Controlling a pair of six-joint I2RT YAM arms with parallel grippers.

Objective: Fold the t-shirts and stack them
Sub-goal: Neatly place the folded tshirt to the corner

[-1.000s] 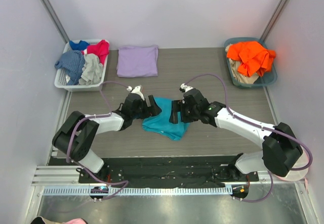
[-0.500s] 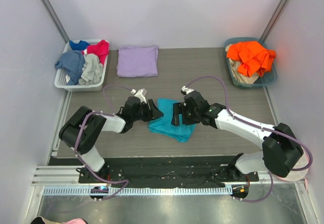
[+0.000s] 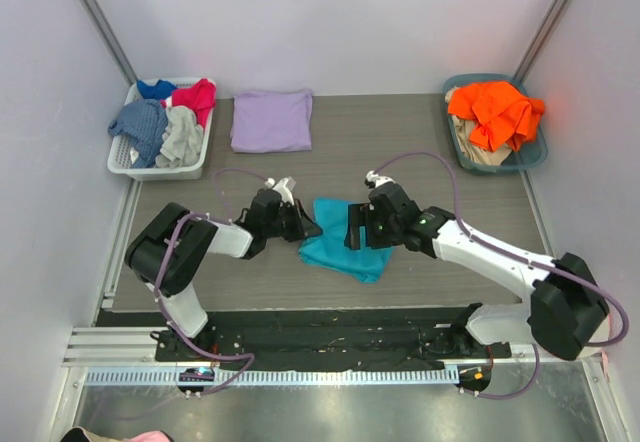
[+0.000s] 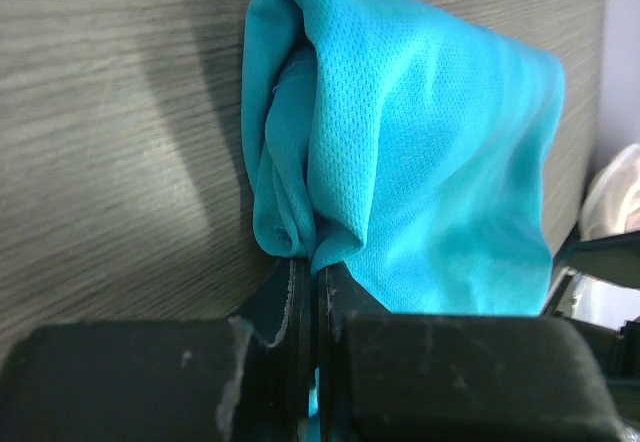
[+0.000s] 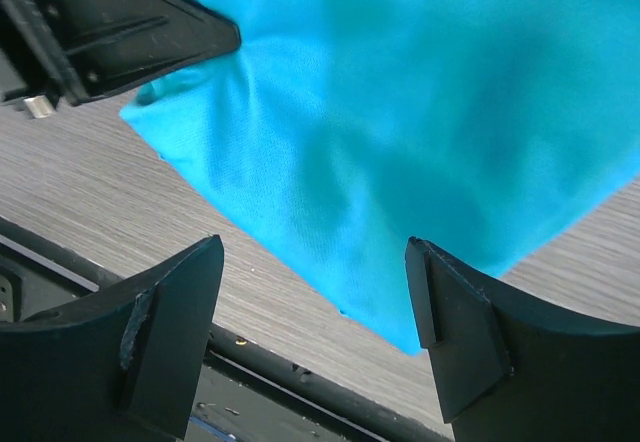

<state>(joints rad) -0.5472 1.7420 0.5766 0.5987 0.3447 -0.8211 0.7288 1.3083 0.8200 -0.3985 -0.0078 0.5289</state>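
Observation:
The teal t-shirt lies bunched and partly folded on the table between my two arms. My left gripper is shut on a fold at its left edge; the left wrist view shows the cloth pinched between the closed fingertips. My right gripper hangs open just over the shirt's right half. In the right wrist view its fingers stand wide apart with the teal cloth below them. The lavender t-shirt lies folded flat at the back left.
A white basket at the back left holds red, blue and grey garments. A teal bin at the back right holds an orange garment. A black strip runs along the near table edge.
My left gripper has gone from open to shut on the teal shirt's left edge. Both grippers and the shirt have shifted slightly to the right.

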